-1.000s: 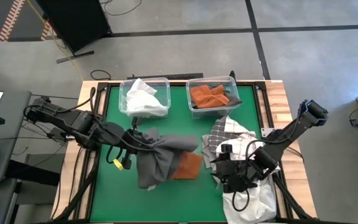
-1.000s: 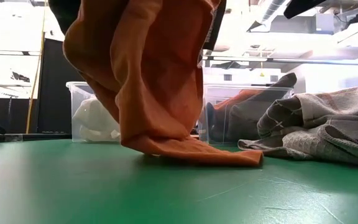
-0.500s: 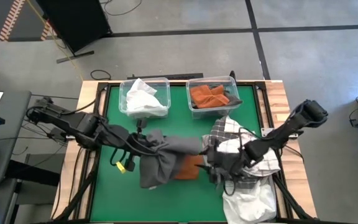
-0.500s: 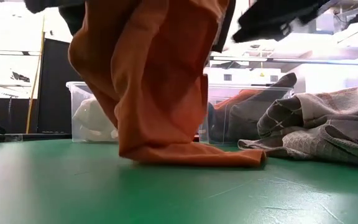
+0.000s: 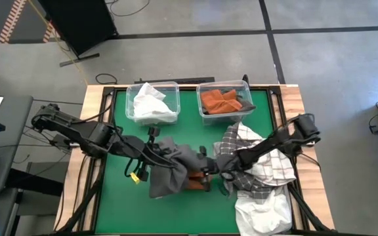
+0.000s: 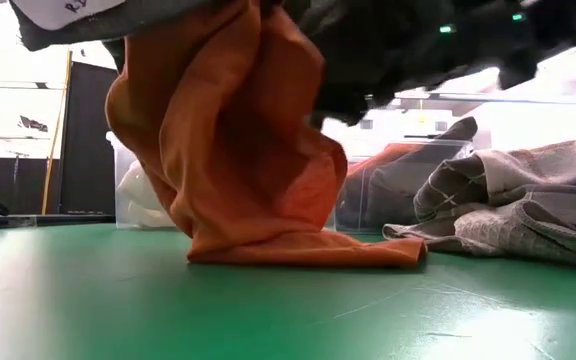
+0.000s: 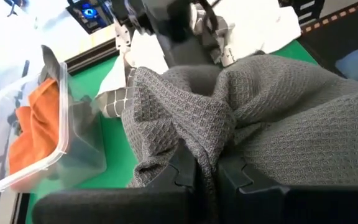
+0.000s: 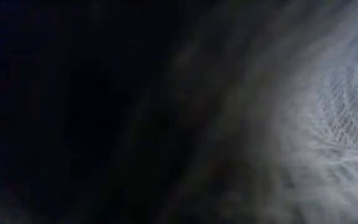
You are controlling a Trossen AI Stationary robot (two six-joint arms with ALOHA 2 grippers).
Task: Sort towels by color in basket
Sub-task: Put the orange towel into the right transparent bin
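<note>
My left gripper point(image 5: 153, 149) is over the table's middle, shut on a dark grey waffle-weave towel point(image 5: 172, 172). An orange towel point(image 5: 200, 183) shows under the grey one. In the low view the orange towel point(image 6: 238, 150) hangs from above with its lower end point(image 6: 308, 250) on the green table. My right gripper point(image 5: 210, 172) has reached in from the right and is right at the grey and orange towels. The right wrist view is dark and blurred by cloth. My left gripper pinches a bunched fold of the dark grey towel point(image 7: 207, 152) between its two fingers point(image 7: 185, 171), several layers together. It comes slanting down from the table's left side. The towel is raised, draping away from the fingers and over the orange towel.
Two clear bins stand at the far edge: the left bin point(image 5: 131, 105) holds white towels, the right bin point(image 5: 204, 118) holds orange and dark grey ones. A pile of checked point(image 5: 268, 164), grey and white towels point(image 5: 264, 211) lies at the right, near side. Bare green mat point(image 5: 120, 203) lies near left.
My right arm has swung from the towel pile at the right toward the table's middle, up to the grey towel that my left gripper holds. My left gripper has shifted slightly right. The hanging orange towel has bunched and its upper part has moved left.
</note>
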